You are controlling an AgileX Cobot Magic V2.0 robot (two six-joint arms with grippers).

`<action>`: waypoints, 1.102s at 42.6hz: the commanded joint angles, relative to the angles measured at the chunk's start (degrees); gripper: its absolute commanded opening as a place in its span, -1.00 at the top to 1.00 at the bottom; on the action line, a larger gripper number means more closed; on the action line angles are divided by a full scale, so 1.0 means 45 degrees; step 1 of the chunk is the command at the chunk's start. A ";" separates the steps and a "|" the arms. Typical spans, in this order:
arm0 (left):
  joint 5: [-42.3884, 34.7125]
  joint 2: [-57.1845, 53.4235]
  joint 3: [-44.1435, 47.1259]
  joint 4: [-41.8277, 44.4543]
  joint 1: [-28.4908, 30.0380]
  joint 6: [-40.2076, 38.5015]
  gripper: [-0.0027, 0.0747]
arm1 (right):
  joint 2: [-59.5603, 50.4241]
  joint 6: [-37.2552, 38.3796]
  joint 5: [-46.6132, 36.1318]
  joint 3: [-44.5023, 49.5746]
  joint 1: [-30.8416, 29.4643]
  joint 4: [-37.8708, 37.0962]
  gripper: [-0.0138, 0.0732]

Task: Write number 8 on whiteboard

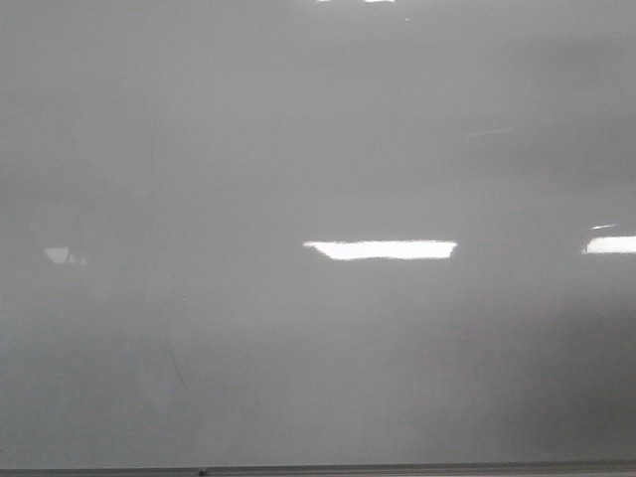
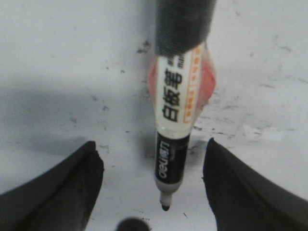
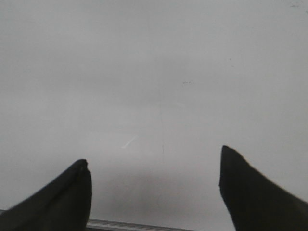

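We see whiteboard [image 1: 298,149] filling front view, glossy, glare patches, thin metal edge along bottom. No drawn 8 visible to us anywhere.

Left pincer [image 2: 154,192]: fingers [image 2: 62,192] spread wide; marker [image 2: 174,120] stands between them, touching neither, tip near scuffed white surface. How marker is held, we cannot tell.

Right pincer [image 3: 154,192]: fingers apart, nothing between, facing whiteboard near its metal edge [image 3: 125,224].
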 commanded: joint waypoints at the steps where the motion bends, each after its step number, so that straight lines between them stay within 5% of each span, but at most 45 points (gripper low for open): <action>1: -0.1245 -0.0272 -0.0396 -0.0104 -0.0050 -0.0118 -0.20 | 0.0002 -0.0104 -0.0784 -0.0330 -0.0008 -0.0144 -0.63; 6: -0.1475 -0.0272 -0.0396 -0.0104 -0.0050 -0.0118 -0.15 | 0.0002 -0.0104 -0.0784 -0.0330 -0.0008 -0.0144 -0.63; 16: -0.1475 -0.0034 -0.0396 -0.0124 -0.0050 -0.0118 0.34 | 0.0002 -0.0104 -0.0808 -0.0330 -0.0008 -0.0144 -0.63; 35: -0.0729 -0.0533 -0.0396 -0.0124 -0.0156 -0.0118 0.90 | 0.0002 -0.0104 -0.0902 -0.0343 -0.0008 -0.0144 -0.63; 47: 0.2369 -0.2852 -0.0861 -0.0124 -0.0156 -0.0028 0.99 | -0.0516 -0.0104 0.1238 -0.1438 -0.0008 -0.0144 -0.63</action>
